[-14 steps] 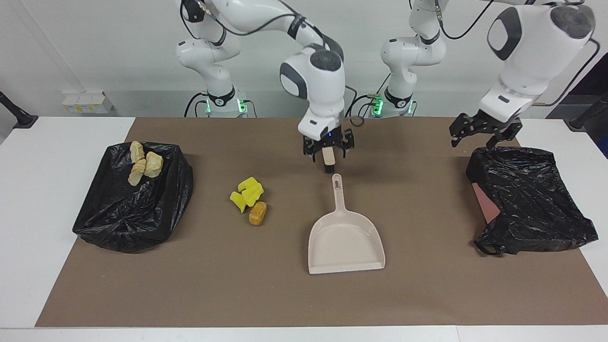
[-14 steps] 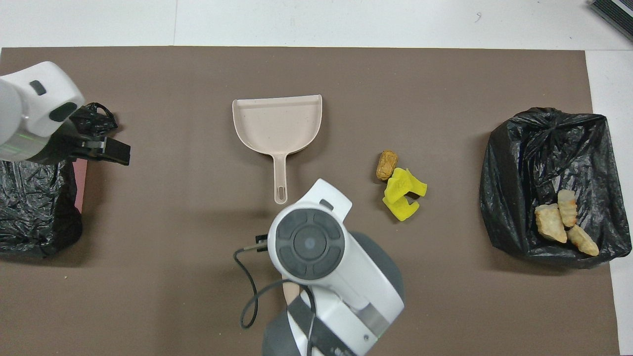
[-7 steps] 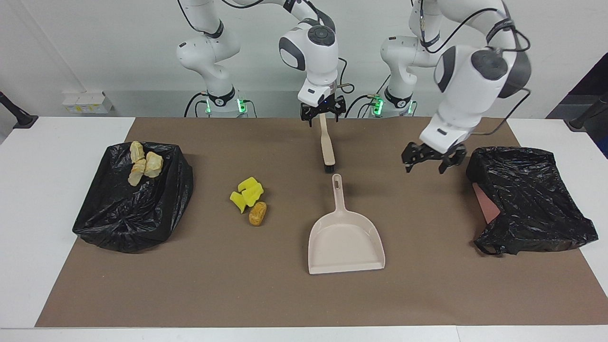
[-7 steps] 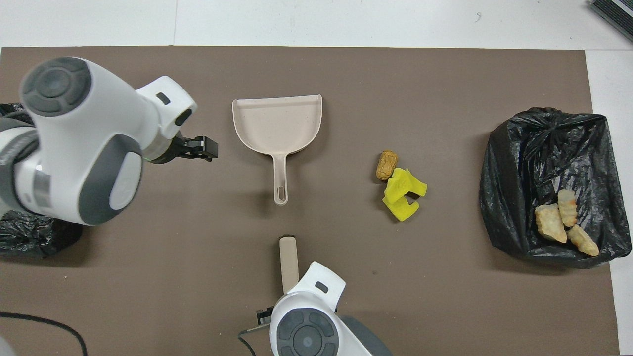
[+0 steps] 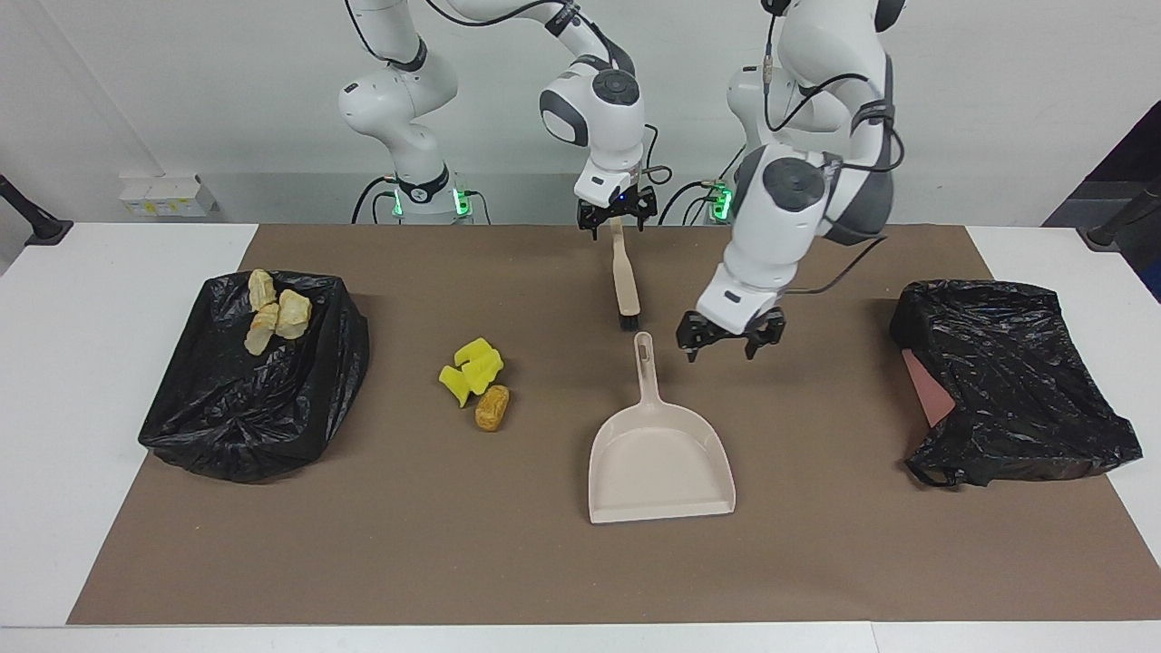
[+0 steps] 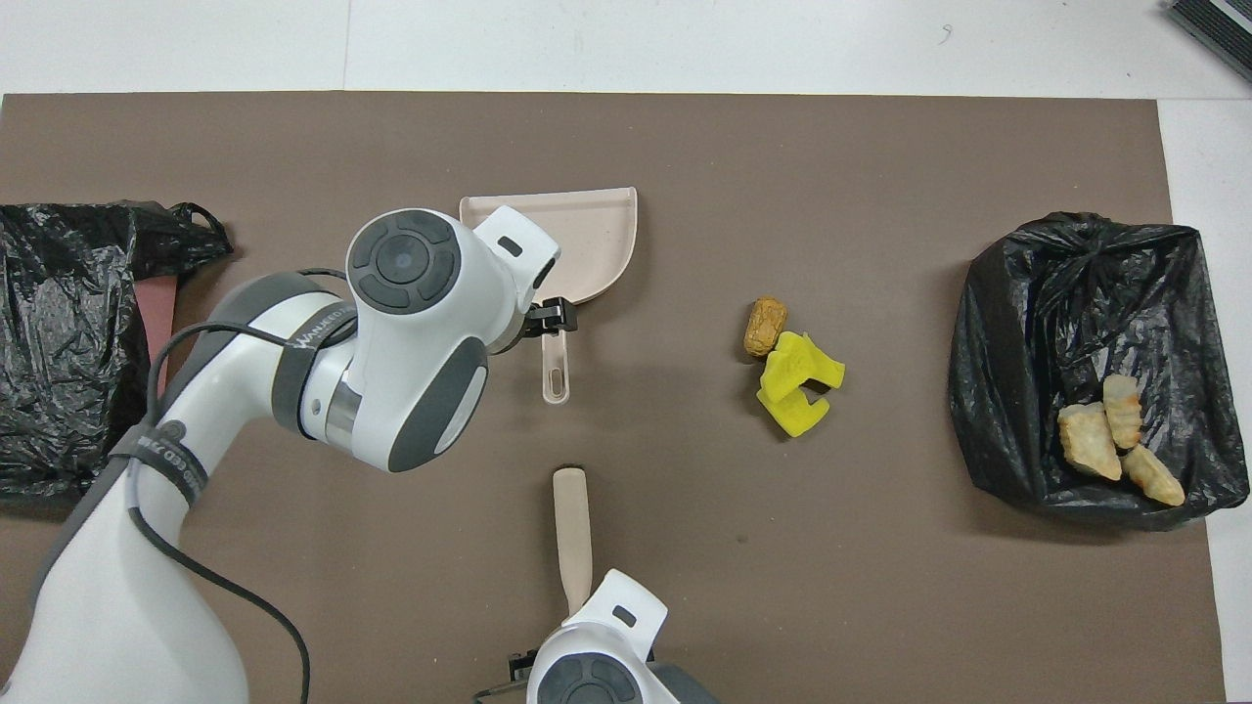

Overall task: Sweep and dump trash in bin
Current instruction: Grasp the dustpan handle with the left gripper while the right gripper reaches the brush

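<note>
Brown-matted counter point(image 5: 816, 562) | we're seeing bread chunks point(image 5: 272, 308) lying in bin point(image 5: 254, 426), yellow sponges point(image 5: 472, 370) and roll point(image 5: 492, 407) waiting unswept beside dustpan point(image 5: 660, 462) | left gripper point(image 5: 731, 337) hovering by its handle, jaws wide | right gripper point(image 5: 618, 216) over brush point(image 5: 624, 272) handle, jaws wide.

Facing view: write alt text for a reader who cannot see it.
The open left gripper hangs beside the beige dustpan handle, while the open right gripper is over the brush handle's end. Yellow sponge pieces and a brown roll lie loose on the mat; tan chunks sit on a black bag.
</note>
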Controlling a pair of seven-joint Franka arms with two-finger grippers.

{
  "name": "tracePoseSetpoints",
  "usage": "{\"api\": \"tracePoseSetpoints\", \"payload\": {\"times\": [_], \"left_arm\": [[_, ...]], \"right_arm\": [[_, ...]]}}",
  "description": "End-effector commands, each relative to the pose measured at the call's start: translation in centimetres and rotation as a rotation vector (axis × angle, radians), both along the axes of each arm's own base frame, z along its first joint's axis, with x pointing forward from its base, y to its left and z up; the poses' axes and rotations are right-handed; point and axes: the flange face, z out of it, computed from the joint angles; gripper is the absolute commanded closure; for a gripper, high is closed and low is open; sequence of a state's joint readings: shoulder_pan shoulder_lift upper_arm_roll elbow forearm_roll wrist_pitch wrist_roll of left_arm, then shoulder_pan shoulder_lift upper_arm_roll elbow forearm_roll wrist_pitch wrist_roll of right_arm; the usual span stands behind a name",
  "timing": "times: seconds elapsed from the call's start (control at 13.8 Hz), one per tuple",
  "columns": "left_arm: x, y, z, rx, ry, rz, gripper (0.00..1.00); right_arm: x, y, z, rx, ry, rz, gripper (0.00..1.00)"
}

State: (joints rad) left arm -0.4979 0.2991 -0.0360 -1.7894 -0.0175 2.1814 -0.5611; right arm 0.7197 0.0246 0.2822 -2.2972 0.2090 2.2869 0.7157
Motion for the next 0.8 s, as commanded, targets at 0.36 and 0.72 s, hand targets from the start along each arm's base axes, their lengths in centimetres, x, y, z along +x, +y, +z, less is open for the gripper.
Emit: {"api": "tracePoseSetpoints", "payload": {"times": [0.36, 0.72], "left_arm": [[-1.6, -1.5, -2.9, -0.025, -0.023, -0.012, 0.00], [-1.7, -3.0, -3.9, -0.011, -0.006, -0.035, 0.29]], "right_arm": [[0.2, 0.1, -0.8, 0.007, 0.018, -0.042, 1.00], [1.4, -0.3, 0.6, -0.012, 0.017, -0.039, 1.00]]}}
